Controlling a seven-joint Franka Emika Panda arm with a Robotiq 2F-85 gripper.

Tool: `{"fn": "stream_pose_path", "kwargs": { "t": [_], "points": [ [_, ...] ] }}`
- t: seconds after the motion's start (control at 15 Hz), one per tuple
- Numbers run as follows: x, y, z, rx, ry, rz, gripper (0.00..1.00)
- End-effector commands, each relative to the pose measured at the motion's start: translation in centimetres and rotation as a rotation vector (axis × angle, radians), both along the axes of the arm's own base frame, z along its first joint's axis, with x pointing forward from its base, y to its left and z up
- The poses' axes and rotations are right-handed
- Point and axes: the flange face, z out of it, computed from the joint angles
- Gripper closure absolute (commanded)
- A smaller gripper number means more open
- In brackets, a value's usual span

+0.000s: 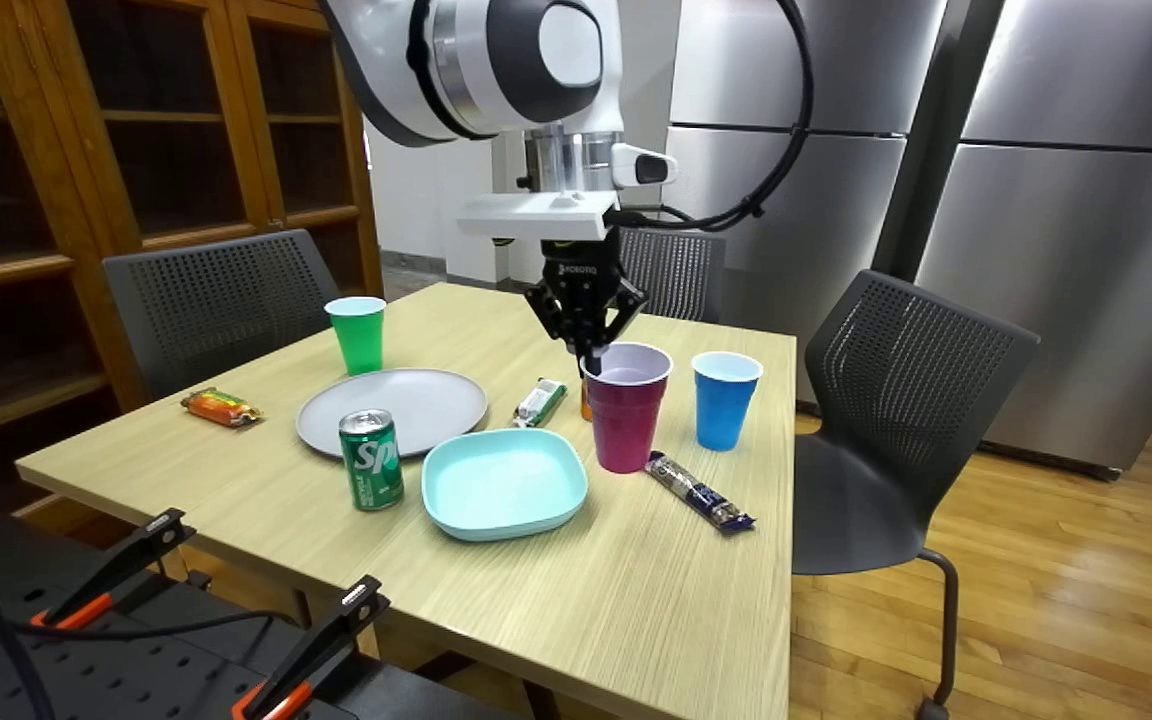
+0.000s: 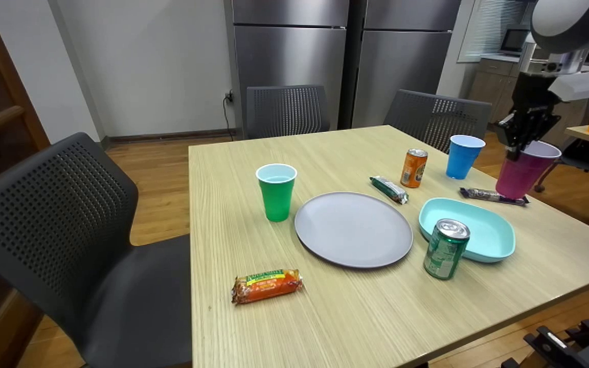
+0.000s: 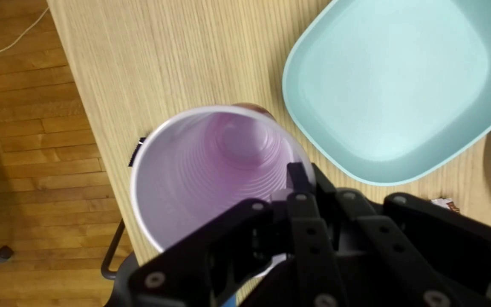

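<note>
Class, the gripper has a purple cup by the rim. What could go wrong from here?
1. The gripper pinches the purple cup on only one side of its rim, so the cup might swing or slip.
2. A dark wrapped snack bar shows by the cup's base in both exterior views; lowering the cup onto it could make the cup tip.
3. The blue cup stands close by, so a sideways move might knock it over.

"ROBOTIQ" marks the black claw (image 1: 589, 360), while "Sp" shows in white on a green can (image 1: 372, 462); lettering on an orange wrapper (image 2: 267, 287) blurs.
</note>
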Motion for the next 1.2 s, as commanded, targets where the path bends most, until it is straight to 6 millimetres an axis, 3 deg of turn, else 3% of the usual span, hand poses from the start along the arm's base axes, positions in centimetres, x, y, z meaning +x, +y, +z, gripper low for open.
{"fn": "stream_pose_path", "kwargs": {
  "t": [0.0, 0.47, 0.8, 1.13],
  "points": [
    [-0.3, 3.5, 2.0, -0.003, -0.008, 0.052, 0.99],
    [1.8, 11.5, 2.8, 0.001, -0.039, 0.218, 0.99],
    [3.6, 19.0, 1.7, 0.004, -0.055, 0.338, 0.99],
    [6.2, 25.1, 0.4, -0.004, -0.105, 0.414, 0.99]
  ]
}}
